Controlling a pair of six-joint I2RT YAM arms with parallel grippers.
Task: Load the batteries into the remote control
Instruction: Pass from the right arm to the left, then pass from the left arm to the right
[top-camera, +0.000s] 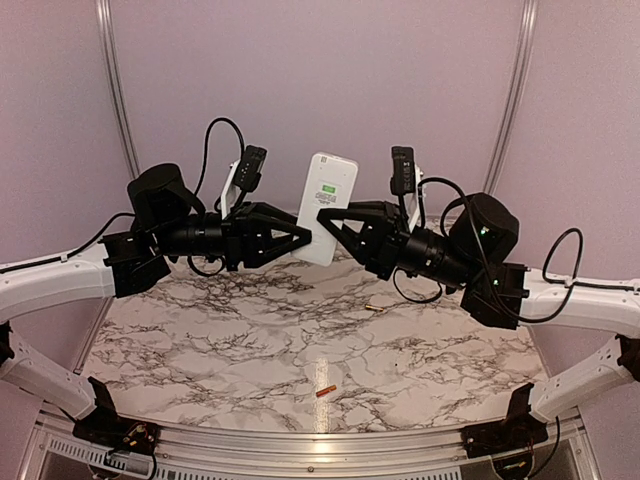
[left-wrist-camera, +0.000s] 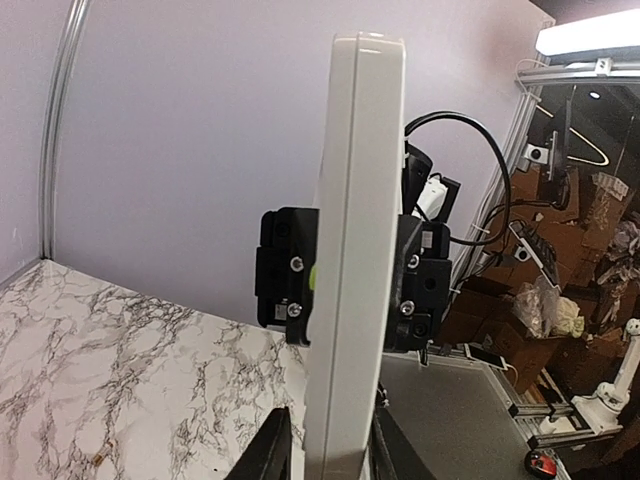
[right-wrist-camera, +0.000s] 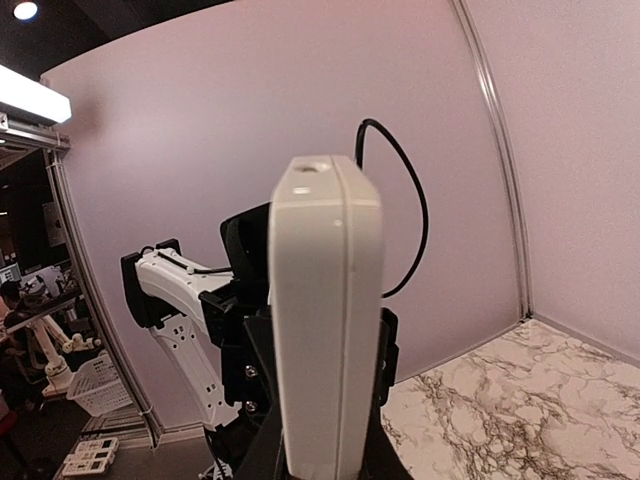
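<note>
MID-AIR HOLD: A white remote control (top-camera: 328, 200) hangs nearly upright above the marble table (top-camera: 200, 330), caught between two robot arms. The right gripper (top-camera: 325, 217) is clamped on its flat faces. The left gripper (top-camera: 303, 238) brackets the lower end, with one finger (left-wrist-camera: 268, 450) close beside the casing; whether both pads bear on it cannot be told. The two batteries lie well apart on the table below, the orange battery (top-camera: 323, 391) near the front edge and the gold battery (top-camera: 377, 308) further back. The step appears to be a two-handed hold or handover. It likely goes best if the left jaws seat squarely and low on the casing before the right eases off, so the remote neither twists nor drops.
</note>
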